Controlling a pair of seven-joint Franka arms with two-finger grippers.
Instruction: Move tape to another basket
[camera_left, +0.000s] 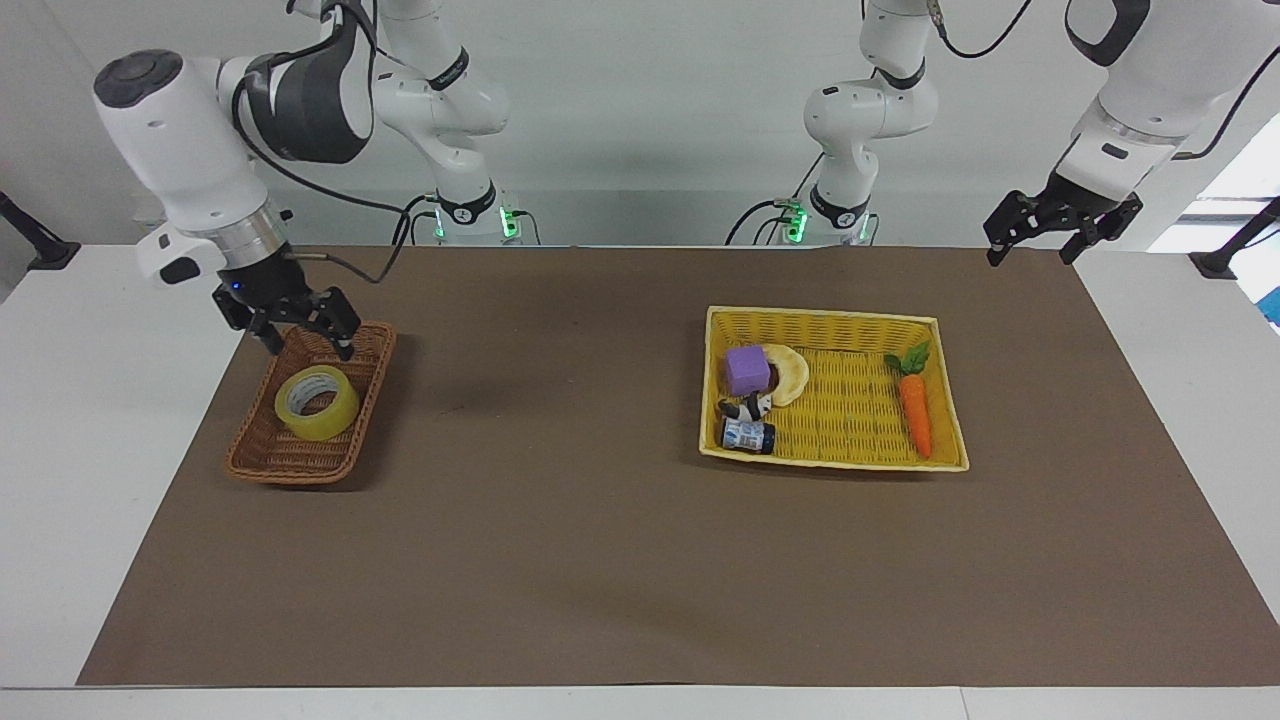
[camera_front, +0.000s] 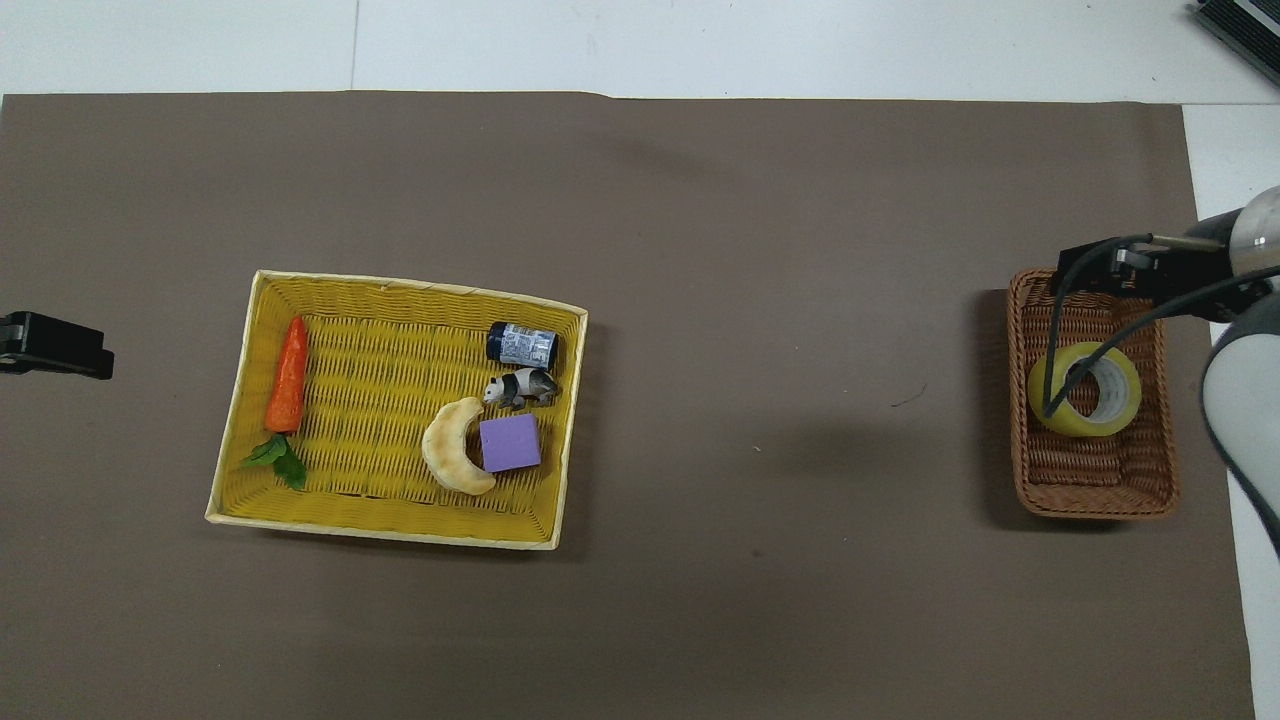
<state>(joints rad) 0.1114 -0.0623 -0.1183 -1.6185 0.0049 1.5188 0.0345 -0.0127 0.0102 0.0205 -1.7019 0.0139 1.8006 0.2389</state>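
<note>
The tape (camera_left: 317, 402) (camera_front: 1085, 388), a yellow-green roll, lies slightly tilted in the small brown wicker basket (camera_left: 262, 460) (camera_front: 1095, 480) at the right arm's end of the table. Raised over that basket, my right gripper (camera_left: 308, 350) (camera_front: 1100, 270) is open with nothing between its fingers and clear of the tape. Its cable hangs across the roll in the overhead view. My left gripper (camera_left: 1030, 258) (camera_front: 60, 345) waits open and empty in the air over the corner of the mat at the left arm's end.
A larger yellow basket (camera_left: 830, 318) (camera_front: 400, 285) toward the left arm's end holds a toy carrot (camera_left: 915, 410), a purple cube (camera_left: 747, 369), a pale biscuit (camera_left: 790, 372), a panda figure (camera_left: 748, 406) and a small dark bottle (camera_left: 748, 436). Brown mat (camera_left: 560, 420) covers the table.
</note>
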